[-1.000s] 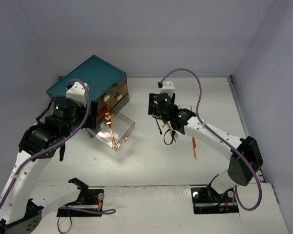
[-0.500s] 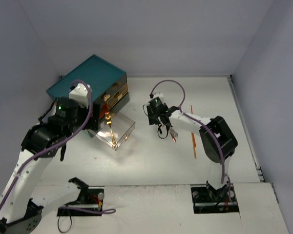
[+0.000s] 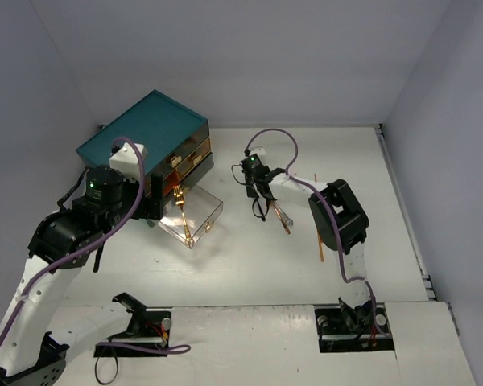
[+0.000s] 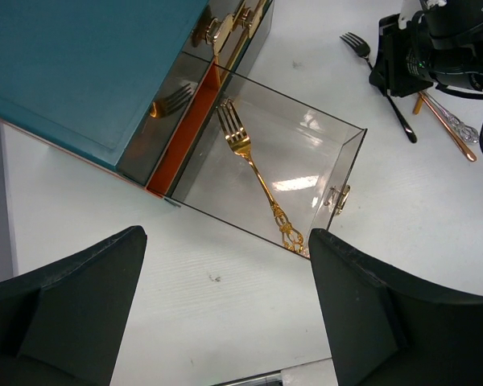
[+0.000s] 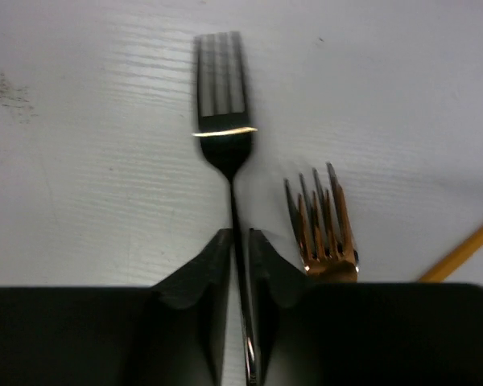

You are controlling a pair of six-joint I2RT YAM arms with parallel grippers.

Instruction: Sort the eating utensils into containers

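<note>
The teal chest (image 3: 145,129) stands at the back left, its lowest clear drawer (image 3: 211,211) pulled out. A golden fork (image 4: 253,173) lies alone in that drawer. My left gripper (image 4: 227,237) hovers open and empty over the table just in front of the drawer. At the table's middle, my right gripper (image 5: 241,241) is down on a black fork (image 5: 223,121), both fingers pressed against its thin handle. A coppery fork (image 5: 322,225) lies just right of it, and an orange chopstick (image 5: 463,253) farther right.
The coppery fork (image 3: 282,217) touches nothing held. The orange chopstick (image 3: 319,241) lies crosswise beneath the right arm. Two upper drawers of the chest (image 4: 225,24) are shut, with golden handles. Grey walls close in the table behind and on both sides.
My right arm swung left and lowered onto the black fork, and its jaws closed on the handle. The left arm barely shifted and stayed open.
</note>
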